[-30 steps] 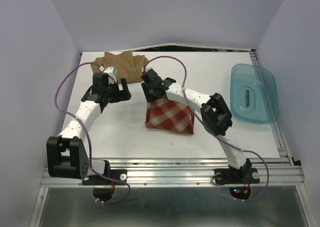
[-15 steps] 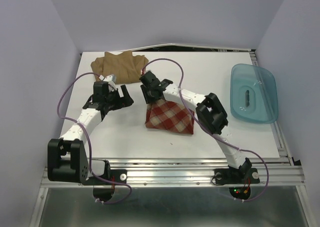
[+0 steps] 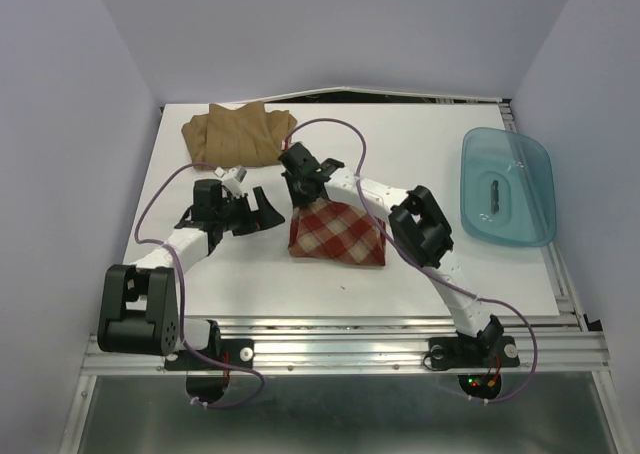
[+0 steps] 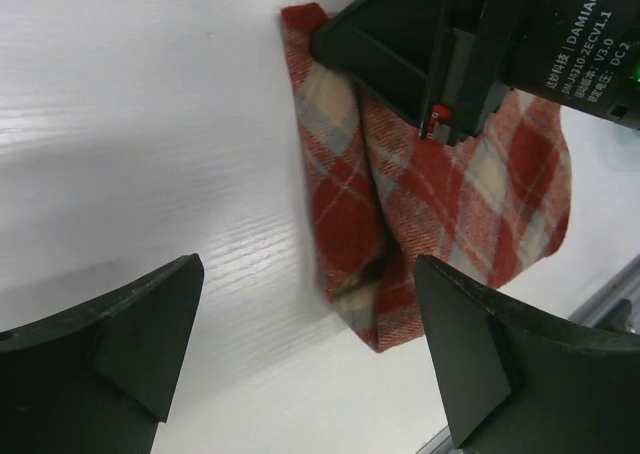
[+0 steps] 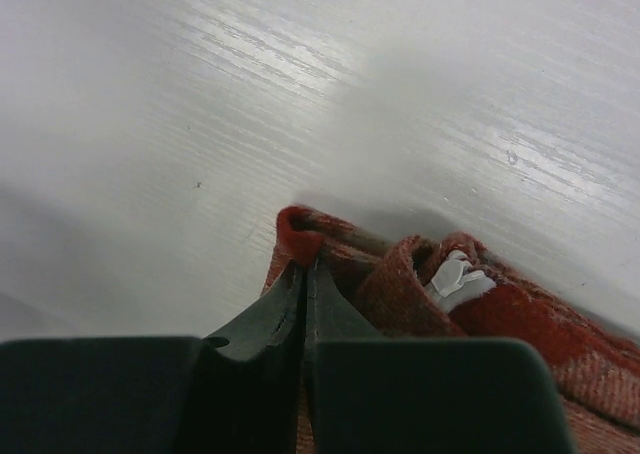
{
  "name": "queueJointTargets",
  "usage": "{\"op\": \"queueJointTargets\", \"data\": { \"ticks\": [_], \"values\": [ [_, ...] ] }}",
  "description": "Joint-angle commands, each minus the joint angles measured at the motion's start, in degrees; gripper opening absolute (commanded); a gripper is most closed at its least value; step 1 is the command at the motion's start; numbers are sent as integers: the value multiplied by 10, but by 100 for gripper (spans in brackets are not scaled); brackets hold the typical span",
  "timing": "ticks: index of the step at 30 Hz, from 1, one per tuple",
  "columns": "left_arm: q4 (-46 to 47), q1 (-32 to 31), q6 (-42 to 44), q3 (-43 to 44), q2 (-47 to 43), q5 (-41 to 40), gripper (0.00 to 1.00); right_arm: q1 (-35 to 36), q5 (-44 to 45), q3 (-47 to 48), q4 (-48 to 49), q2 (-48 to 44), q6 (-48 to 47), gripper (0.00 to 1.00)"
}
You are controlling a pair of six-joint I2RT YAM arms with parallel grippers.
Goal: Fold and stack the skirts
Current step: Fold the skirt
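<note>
Two skirts lay on my white table (image 3: 420,144), well apart from each other. My right fingers (image 5: 305,266) were pressed together, and they pinched a red corner of the checked skirt (image 3: 340,236) at its far left edge. That corner stuck up a little between my two dark tips. The checked skirt was folded into a small, thick shape near the middle of the table, with its red and cream squares on top. Just beside the pinched corner, the cloth curled over, and a small white tag (image 5: 455,274) peeked out of the fold. My left fingers (image 3: 268,212) were spread wide and held nothing. They hung just to the left of the checked skirt, pointing at it and not touching it. From my left wrist I could see the folded edge of the skirt running down between my two open tips, with my right arm's black end above it. The tan skirt (image 3: 235,134) sat bunched up at the far left corner of the table, and neither arm touched it. A blue tub (image 3: 507,186) sat on the right side of the table, away from both skirts.
</note>
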Motion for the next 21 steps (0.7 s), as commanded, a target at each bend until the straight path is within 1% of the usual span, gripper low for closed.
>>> {"op": "queueJointTargets", "data": {
  "ticks": [1,3,7,11,15,21],
  "values": [
    [94,2,-34,-22,28,76,99,-3,-25,27,0,-35,22,1],
    [136,-3,-54,-32,42,76,99,-3,-39,27,1,-44,31,1],
    [167,-14,-70,-30,80,68,99,-8,-55,26,1,-56,42,1],
    [196,-21,-80,-27,126,101,99,-14,-62,22,3,-69,47,1],
    [255,-32,-122,-35,160,151,99,-19,-64,25,3,-69,53,1],
    [335,-53,-172,-50,187,170,99,-24,-70,27,5,-65,57,1]
  ]
}}
